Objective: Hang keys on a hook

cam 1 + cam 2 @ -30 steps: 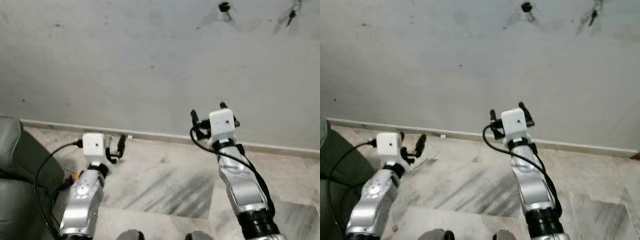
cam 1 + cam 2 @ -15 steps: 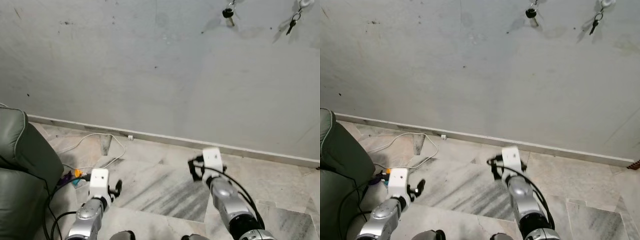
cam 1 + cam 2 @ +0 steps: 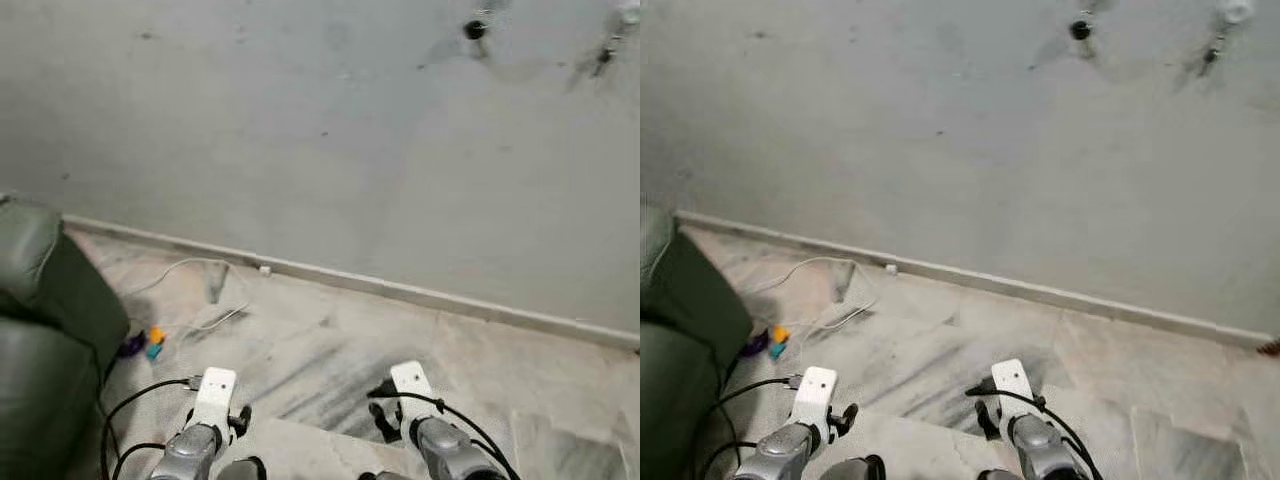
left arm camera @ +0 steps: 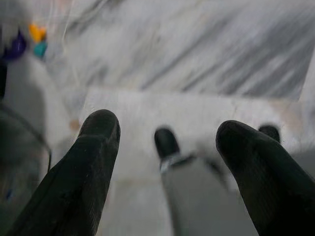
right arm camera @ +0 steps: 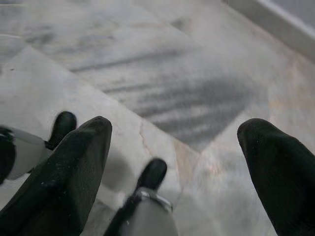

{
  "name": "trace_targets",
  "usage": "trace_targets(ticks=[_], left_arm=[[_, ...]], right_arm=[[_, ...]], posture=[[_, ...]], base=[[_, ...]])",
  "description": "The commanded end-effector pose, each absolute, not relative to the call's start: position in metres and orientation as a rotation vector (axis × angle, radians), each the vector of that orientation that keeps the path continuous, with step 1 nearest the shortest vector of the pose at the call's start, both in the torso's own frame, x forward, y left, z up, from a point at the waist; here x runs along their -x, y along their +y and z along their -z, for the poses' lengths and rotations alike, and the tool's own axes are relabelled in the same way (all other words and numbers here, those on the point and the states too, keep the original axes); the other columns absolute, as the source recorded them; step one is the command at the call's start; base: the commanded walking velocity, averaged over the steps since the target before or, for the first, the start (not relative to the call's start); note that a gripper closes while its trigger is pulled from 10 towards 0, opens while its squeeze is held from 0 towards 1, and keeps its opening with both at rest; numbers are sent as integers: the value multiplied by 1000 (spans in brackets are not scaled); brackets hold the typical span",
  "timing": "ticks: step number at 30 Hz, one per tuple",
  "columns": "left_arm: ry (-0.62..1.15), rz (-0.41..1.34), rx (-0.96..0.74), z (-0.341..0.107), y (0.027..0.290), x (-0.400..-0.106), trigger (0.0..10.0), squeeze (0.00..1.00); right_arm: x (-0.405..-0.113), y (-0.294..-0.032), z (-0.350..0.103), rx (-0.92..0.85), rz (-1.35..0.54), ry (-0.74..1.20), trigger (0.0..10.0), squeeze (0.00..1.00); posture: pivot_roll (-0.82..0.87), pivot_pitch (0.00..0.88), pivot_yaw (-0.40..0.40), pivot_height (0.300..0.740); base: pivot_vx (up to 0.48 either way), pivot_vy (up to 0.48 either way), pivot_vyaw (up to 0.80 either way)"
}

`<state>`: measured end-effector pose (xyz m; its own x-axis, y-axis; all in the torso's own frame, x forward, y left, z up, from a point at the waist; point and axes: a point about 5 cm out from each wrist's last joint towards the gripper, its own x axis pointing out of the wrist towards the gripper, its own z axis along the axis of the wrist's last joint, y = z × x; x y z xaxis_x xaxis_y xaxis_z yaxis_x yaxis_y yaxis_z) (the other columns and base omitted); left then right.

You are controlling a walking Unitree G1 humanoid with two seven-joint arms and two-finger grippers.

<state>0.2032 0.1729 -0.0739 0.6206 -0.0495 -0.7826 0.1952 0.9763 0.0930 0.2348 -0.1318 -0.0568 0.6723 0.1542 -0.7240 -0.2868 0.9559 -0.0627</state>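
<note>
High on the grey wall hangs a dark bunch of keys point(image 3: 475, 28), and a second key point(image 3: 603, 55) hangs further right under a white hook point(image 3: 1232, 10). Both are blurred. My two arms are low, close to my body, far below the keys. The left gripper point(image 4: 165, 132) points down at the marble floor and is open, with nothing between its fingers point(image 4: 93, 157). The right gripper point(image 5: 174, 132) is also open and empty over the floor, its fingers point(image 5: 69, 167) spread wide. In the left eye view the left wrist point(image 3: 215, 390) and right wrist point(image 3: 412, 385) sit at the bottom edge.
A green armchair point(image 3: 40, 300) stands at the left. A white cable point(image 3: 200, 290) and small orange and teal bits point(image 3: 153, 342) lie on the marble floor point(image 3: 330, 350) near it. A pale skirting board point(image 3: 400, 290) runs along the foot of the wall. My own feet point(image 4: 167, 142) are below the grippers.
Both arms have dropped from chest height near the wall to low beside my body. The head view has shifted, so more floor is in view.
</note>
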Motion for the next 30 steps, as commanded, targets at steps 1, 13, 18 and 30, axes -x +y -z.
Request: trace_targets(ticks=[1,13,18,30], left_arm=[[960,166,-217,83,176,-187,10000,0],[1003,169,-237,87,184,-177,10000,0],[1017,202,-253,88,184,-174,10000,0],[1045,214,-271,91,184,-169,10000,0]], right_arm=[[-229,-132,61,188,-278,820,10000,0],[-222,-123,65,197,-387,852,10000,0],[-221,-121,65,193,-393,853,10000,0],[-218,-119,67,196,-409,860,10000,0]], posture=[[57,107,-16,740],[70,109,-15,740],[67,110,-8,740],[56,123,-3,740]], base=[[0,0,800],[0,0,800],[0,0,800],[0,0,800]])
